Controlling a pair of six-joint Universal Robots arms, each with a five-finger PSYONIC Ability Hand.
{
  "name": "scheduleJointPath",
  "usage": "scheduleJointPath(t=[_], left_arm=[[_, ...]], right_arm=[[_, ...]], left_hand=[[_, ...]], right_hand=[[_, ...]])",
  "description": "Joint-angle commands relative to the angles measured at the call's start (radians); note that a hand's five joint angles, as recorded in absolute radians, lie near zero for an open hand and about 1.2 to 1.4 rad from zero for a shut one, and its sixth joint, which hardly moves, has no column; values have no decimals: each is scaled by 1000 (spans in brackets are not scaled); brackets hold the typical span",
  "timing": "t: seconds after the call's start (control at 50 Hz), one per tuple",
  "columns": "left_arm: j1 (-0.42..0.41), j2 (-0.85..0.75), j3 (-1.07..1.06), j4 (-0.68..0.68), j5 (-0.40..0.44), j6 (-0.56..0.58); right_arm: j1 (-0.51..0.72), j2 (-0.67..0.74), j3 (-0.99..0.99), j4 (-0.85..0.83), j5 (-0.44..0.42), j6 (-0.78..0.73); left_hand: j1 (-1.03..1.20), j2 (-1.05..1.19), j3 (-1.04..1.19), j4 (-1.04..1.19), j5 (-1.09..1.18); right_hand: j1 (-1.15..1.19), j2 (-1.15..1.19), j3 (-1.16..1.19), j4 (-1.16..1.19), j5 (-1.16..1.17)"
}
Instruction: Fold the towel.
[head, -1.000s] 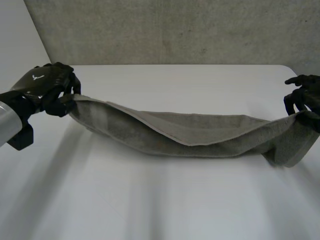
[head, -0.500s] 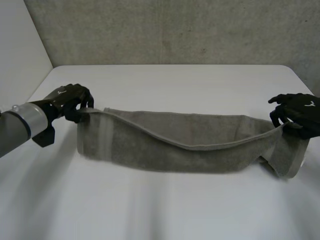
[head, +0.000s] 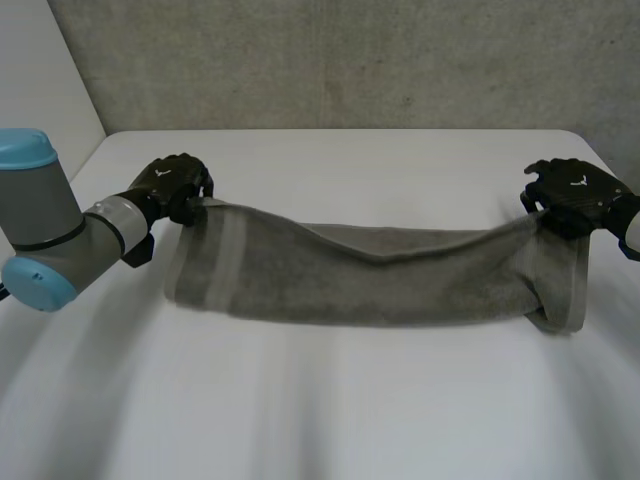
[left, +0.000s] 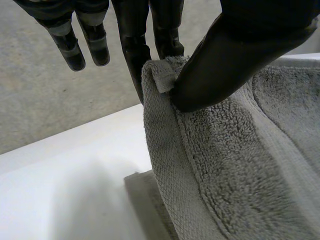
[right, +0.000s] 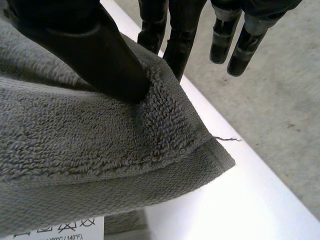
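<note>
White surface (head: 330, 420): grey terry towel (head: 380, 285) lies stretched across it, held lower than a second ago, top layer drawn over. We pinch its end corners, left hand (head: 172, 186) and right hand (head: 572, 192), thumb against fingers. Lengthwise fold looks nearly closed.

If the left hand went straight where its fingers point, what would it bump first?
Probably nothing soon: past the left hand, pinching the towel corner, lies white table, then the grey wall. Depth is unclear.

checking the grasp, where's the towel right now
In the head view the towel sags over the table, its left corner pinched by the left hand, its right corner by the right hand.
</note>
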Motion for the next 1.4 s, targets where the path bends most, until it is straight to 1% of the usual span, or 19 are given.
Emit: scheduleJointPath(t=[0.02,0.32,0.48,0.58,0.7,0.72,0.74,0.76,0.78,0.8,0.82,0.84,0.96,1.06,1.16,1.22,1.26,1.36,1.4], left_arm=[[0,-20,19,33,-46,-2],[-17,-52,22,49,-52,3],[-15,-77,46,78,-63,1],[-14,-80,48,92,-94,3],[-15,-80,49,105,-97,3],[-15,-82,48,110,-97,3],[-17,-85,48,110,-97,3],[-17,-85,48,110,-97,3],[-18,-89,48,110,-97,4],[-21,-91,48,110,-98,4],[-21,-91,48,110,-98,4],[-26,-94,48,110,-101,4],[-30,-89,48,110,-101,4],[-30,-76,43,109,-100,6],[-30,-19,11,99,-97,9],[-32,32,-42,92,-88,12],[-35,59,-78,86,-86,14],[-47,142,-199,64,-86,24],[-55,177,-274,52,-86,75]], right_arm=[[30,35,-20,-106,39,41],[74,157,-105,-139,57,39],[76,177,-119,-201,88,41],[78,181,-120,-221,91,41],[82,201,-128,-244,93,40],[87,206,-128,-244,94,38],[87,206,-128,-244,94,38],[88,209,-128,-244,102,36],[88,209,-128,-244,102,36],[88,210,-126,-244,118,33],[88,210,-126,-244,140,30],[88,210,-126,-246,152,29],[84,192,-120,-246,168,29],[81,131,-103,-244,174,32],[78,-10,-10,-220,174,44],[79,-49,29,-206,174,52],[78,-110,105,-157,172,82],[67,-173,220,-38,172,112],[55,-196,265,4,172,112]], left_hand=[[74,103,-43,-50,61],[74,103,-43,-50,61],[74,103,-43,-50,61],[74,103,-43,-50,61],[74,103,-43,-50,61],[74,103,-43,-50,61],[54,83,-43,-50,41],[54,83,-43,-50,41],[-417,-388,-43,-50,-430],[-881,-852,-43,-50,-894],[-885,-856,-43,-50,-898],[-1148,-1118,-43,-50,-1161],[-1148,-1118,-43,-50,-1161],[-1148,-1118,-43,-50,-1161],[-1135,-1106,-43,-50,-1148],[-1115,-1085,-43,-50,-1128],[-1097,-1068,-43,-50,-1110],[-1062,-1032,-43,-50,-1075],[-1018,-989,-43,-50,-1031]], right_hand=[[119,86,-7,-60,62],[119,86,-7,-60,62],[119,86,-7,-60,62],[119,86,-7,-60,62],[119,86,-7,-60,62],[-194,-227,-7,-60,-251],[-197,-230,-7,-60,-254],[-723,-756,-7,-60,-780],[-728,-761,-7,-60,-785],[-1103,-1136,-7,-60,-1160],[-1103,-1136,-7,-60,-1160],[-1103,-1136,-7,-60,-1160],[-1103,-1136,-7,-60,-1160],[-1103,-1136,-7,-60,-1160],[-1103,-1136,-7,-60,-1160],[-1103,-1136,-7,-60,-1160],[-1103,-1136,-7,-60,-1160],[-1103,-1136,-7,-60,-1160],[-1103,-1136,-7,-60,-1160]])
